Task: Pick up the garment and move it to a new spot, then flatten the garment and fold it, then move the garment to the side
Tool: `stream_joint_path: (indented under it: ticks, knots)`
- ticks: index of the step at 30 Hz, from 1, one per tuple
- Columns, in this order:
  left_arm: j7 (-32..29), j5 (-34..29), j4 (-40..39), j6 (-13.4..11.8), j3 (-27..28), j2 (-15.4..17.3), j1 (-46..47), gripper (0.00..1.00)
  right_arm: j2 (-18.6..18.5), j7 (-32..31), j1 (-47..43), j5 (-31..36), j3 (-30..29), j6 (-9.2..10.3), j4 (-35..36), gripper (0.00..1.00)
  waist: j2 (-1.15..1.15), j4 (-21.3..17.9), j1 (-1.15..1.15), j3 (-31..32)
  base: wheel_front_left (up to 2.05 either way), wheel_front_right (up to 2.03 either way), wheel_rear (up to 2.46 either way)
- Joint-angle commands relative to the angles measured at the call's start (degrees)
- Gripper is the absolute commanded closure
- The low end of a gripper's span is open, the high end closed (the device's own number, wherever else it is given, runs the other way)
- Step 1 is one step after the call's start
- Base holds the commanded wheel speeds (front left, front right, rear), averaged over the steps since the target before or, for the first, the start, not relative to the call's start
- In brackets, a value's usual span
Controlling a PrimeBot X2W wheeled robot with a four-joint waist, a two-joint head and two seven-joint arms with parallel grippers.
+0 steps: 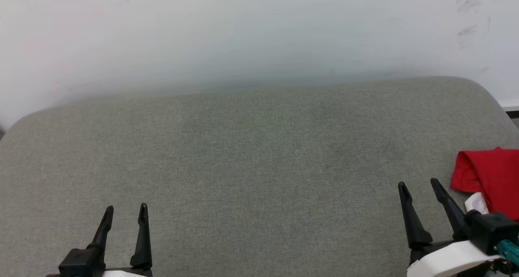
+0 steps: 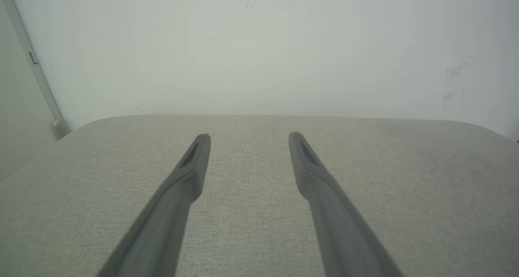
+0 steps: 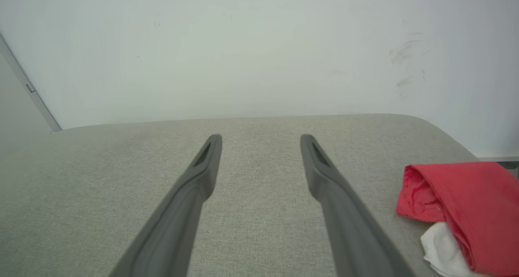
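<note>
The garment [image 1: 492, 175] is a red shirt with a bit of white showing, bunched at the far right edge of the grey cushion [image 1: 251, 163]. It also lies at the lower right of the right wrist view as the garment [image 3: 466, 204]. My right gripper [image 1: 420, 185] stands open just left of it, not touching it, with nothing between its fingers; the same right gripper [image 3: 261, 139] has bare cushion between the tips. My left gripper [image 1: 125, 210] is open at the lower left over bare fabric, as the left gripper [image 2: 249, 137] confirms.
A pale wall [image 1: 251, 33] rises right behind the cushion's rounded back edge. The cushion's right corner curves away beside the garment. A thin grey strip [image 2: 36, 66] runs down the wall at the left.
</note>
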State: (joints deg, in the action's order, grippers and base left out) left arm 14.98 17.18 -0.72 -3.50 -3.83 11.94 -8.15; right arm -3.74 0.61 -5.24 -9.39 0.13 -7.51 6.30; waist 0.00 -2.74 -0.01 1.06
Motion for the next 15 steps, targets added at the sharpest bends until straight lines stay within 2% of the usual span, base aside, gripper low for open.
stream_joint_path:
  ticks: [1, 15]
  knots:
    - [0.3, -0.3, 0.0, 0.3, 0.4, -0.3, -0.7, 0.0, 0.4, 0.0, -0.9, 0.4, 0.1, 0.04, 0.9, 0.0, 0.0, 0.2, 0.01, 0.0, 0.0, 0.0, 0.0]
    - [0.3, -1.9, 0.0, 1.9, 1.6, -0.9, 0.2, 0.0, 0.8, 0.3, -0.7, 1.4, 0.2, 0.04, 1.7, 0.0, 0.0, 0.9, 0.01, -0.6, 0.0, 0.0, 0.0]
